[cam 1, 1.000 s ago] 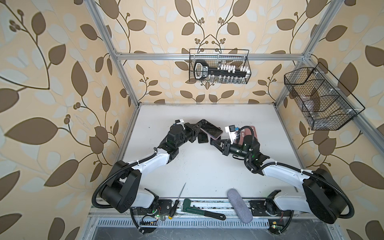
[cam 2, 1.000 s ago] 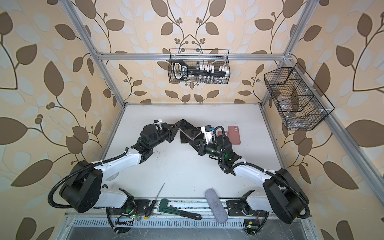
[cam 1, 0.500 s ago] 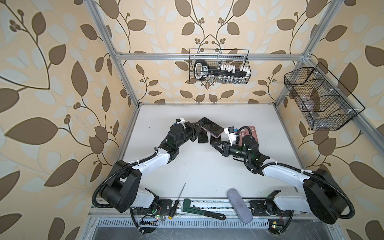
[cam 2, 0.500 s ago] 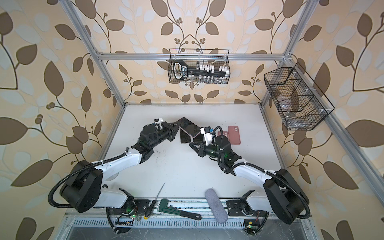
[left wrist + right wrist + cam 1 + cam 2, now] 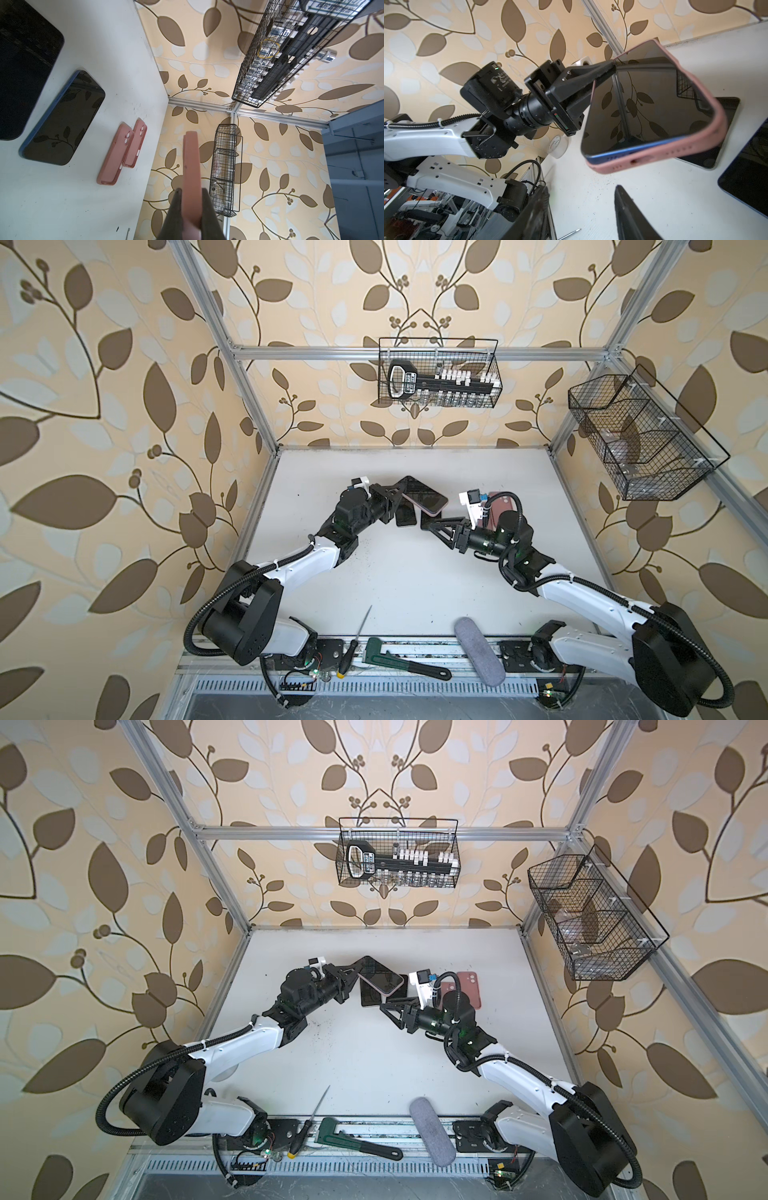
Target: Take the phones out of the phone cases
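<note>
A dark-screened blue phone [image 5: 650, 108] sits in a pink phone case [image 5: 695, 145]; along one end its blue edge stands proud of the case. My left gripper [image 5: 191, 190] is shut on the case's side [image 5: 191, 158] and holds it tilted above the table. In both top views the cased phone [image 5: 426, 502] [image 5: 380, 982] hangs at table centre, with the left gripper [image 5: 397, 497] on its left. My right gripper [image 5: 436, 526] [image 5: 581, 188] is open and empty, just short of the phone's near end.
Two bare dark phones [image 5: 62, 120] [image 5: 25, 72] lie under the held one. Two empty pink cases [image 5: 116, 155] [image 5: 469, 988] lie to the right. A screwdriver [image 5: 357, 639], wrench [image 5: 399, 662] and grey pouch [image 5: 478, 651] line the front edge. Wire baskets [image 5: 438, 373] [image 5: 640, 439] hang on the walls.
The right gripper's jaws have opened from shut while staying near the phone's near end. The left gripper keeps its hold on the case.
</note>
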`<state>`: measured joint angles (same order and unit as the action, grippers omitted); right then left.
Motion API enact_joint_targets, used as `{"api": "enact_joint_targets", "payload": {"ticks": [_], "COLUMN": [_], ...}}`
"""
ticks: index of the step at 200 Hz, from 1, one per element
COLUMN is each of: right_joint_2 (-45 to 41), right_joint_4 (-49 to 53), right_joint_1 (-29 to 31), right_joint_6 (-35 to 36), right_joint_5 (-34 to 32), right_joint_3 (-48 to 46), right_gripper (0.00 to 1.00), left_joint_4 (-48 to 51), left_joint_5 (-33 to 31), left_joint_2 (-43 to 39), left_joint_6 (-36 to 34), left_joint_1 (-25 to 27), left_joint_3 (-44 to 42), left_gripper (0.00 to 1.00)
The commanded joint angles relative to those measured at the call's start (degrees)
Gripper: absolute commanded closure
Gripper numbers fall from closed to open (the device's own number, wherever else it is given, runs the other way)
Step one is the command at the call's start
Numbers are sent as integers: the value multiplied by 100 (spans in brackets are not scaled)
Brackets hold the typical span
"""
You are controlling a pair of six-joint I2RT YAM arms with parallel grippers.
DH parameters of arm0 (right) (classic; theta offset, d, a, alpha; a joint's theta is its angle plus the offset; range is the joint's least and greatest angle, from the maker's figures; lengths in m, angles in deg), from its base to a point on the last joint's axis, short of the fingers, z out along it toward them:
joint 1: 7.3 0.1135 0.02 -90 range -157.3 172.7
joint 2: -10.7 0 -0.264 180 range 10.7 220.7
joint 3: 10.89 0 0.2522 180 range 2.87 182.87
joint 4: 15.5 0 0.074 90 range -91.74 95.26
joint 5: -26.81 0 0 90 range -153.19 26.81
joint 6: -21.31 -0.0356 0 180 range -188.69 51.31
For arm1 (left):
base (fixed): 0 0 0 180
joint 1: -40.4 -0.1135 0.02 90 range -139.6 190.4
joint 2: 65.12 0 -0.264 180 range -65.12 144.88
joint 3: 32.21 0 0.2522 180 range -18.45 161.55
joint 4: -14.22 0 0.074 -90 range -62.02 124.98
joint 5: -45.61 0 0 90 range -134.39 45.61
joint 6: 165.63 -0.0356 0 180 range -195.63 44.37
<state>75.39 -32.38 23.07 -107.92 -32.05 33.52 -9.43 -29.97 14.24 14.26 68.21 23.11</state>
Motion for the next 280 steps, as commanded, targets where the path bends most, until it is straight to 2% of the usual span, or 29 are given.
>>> {"api": "enact_joint_targets", "payload": {"ticks": [1,28,43,66,98,156,190,198,201,245,280], "right_joint_2": [-216,-350,-411,-343,-271,-283,-232,-232,-222,-128,-44], "right_joint_4": [-4,427,1328,2997,3641,5210,5524,5575,5599,5673,5848], "right_joint_1": [-140,-489,-689,-950,-1338,-1577,-1575,-1556,-1540,-1472,-1455], "right_joint_6": [-362,-403,102,1138,1637,2929,3227,3289,3305,3454,3702], "right_joint_5": [281,897,1215,1484,1953,1805,1656,1580,1561,1474,1570], "right_joint_3": [-106,90,455,1134,1491,2040,2168,2190,2201,2197,2269], "right_gripper": [46,45,44,35,31,25,19,3,0,0,4], "left_joint_4": [-520,-382,-284,192,1022,2479,3203,3246,3286,3702,4019], "left_joint_5": [-16,107,198,588,1249,2441,2754,2852,2876,3417,3601], "left_joint_2": [-211,-210,-219,-210,-116,264,535,557,570,824,819], "left_joint_6": [-76,-272,-481,-951,-1757,-3314,-4102,-4274,-4323,-4735,-5260], "left_joint_1": [36,25,5,-140,-374,-677,-783,-786,-791,-804,-804], "left_joint_3": [411,532,600,866,1438,2537,2972,3043,3064,3510,3668], "left_gripper": [100,100,100,100,100,100,100,100,100,100,100]}}
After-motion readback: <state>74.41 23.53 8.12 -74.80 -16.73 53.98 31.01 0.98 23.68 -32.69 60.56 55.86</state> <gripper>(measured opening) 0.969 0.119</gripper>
